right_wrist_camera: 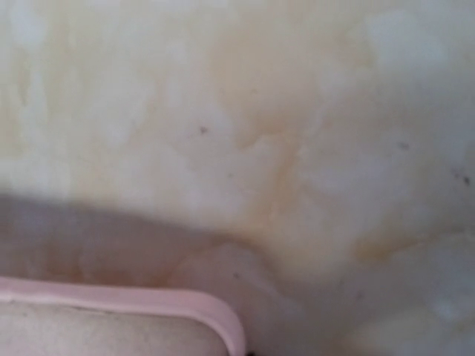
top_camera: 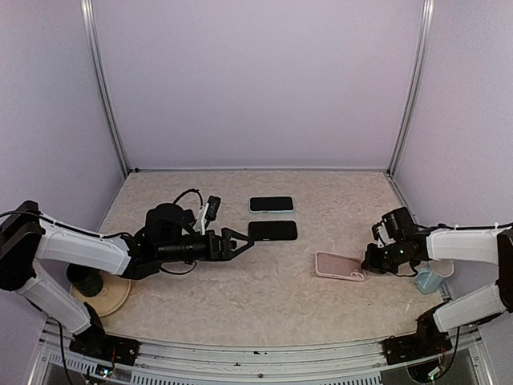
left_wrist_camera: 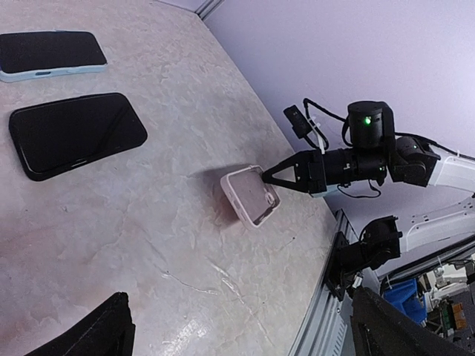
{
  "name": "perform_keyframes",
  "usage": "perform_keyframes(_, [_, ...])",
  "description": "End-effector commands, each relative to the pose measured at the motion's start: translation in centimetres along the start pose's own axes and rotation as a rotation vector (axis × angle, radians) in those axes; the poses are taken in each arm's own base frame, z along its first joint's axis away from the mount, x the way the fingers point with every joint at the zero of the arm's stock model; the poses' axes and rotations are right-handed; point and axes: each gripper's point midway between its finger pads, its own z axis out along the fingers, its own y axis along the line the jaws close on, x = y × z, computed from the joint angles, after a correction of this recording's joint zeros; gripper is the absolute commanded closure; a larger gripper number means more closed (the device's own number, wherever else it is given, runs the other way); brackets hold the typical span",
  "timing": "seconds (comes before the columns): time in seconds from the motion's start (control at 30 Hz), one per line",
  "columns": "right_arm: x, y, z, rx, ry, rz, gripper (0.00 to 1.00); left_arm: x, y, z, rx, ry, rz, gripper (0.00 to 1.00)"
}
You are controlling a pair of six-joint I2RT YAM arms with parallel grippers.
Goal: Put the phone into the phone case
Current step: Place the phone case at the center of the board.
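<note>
A bare black phone (top_camera: 272,231) lies screen up mid-table; it also shows in the left wrist view (left_wrist_camera: 78,133). My left gripper (top_camera: 244,241) is open and empty, its tips just left of the phone's near end; in the left wrist view (left_wrist_camera: 237,315) only its dark fingers (left_wrist_camera: 104,334) show at the bottom corners. The pink phone case (top_camera: 340,265) lies open side up at the right. My right gripper (top_camera: 370,260) pinches its right end, fingers closed to a point (left_wrist_camera: 266,176). The right wrist view shows only the case rim (right_wrist_camera: 148,304).
A second phone in a light blue case (top_camera: 271,204) lies just behind the black phone. A pale cup (top_camera: 429,279) stands by the right arm. A beige disc (top_camera: 112,295) with a dark object on it sits at the front left. The metal rail (top_camera: 264,353) runs along the front edge.
</note>
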Motion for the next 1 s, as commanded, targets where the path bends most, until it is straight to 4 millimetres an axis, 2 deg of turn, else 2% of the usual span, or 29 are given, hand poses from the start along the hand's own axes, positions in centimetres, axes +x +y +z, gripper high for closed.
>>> perform_keyframes(0.0, [-1.2,1.7,-0.9,-0.036,-0.052,0.026,1.00,-2.2,0.5,-0.6,-0.065,-0.050,0.019,0.01])
perform_keyframes(0.2, [-1.4,4.6,-0.5,-0.042,-0.058,0.003,1.00,-4.4,3.1,-2.0,-0.189,-0.102,0.006,0.01])
perform_keyframes(0.4, [-0.5,8.3,1.5,-0.060,-0.023,-0.028,0.99,-7.3,6.0,-4.2,-0.339,-0.170,-0.019,0.01])
perform_keyframes(0.63, [0.1,12.2,3.4,-0.080,0.003,-0.035,0.97,-11.2,9.6,-8.5,-0.534,-0.297,-0.015,0.01])
perform_keyframes(0.77, [0.0,13.5,4.0,-0.064,-0.006,-0.049,0.95,-13.1,12.3,-11.5,-0.652,-0.360,-0.045,0.01])
perform_keyframes(0.97, [0.4,14.0,4.5,-0.052,0.003,-0.060,0.91,-14.3,15.4,-15.1,-0.718,-0.435,-0.109,0.01])
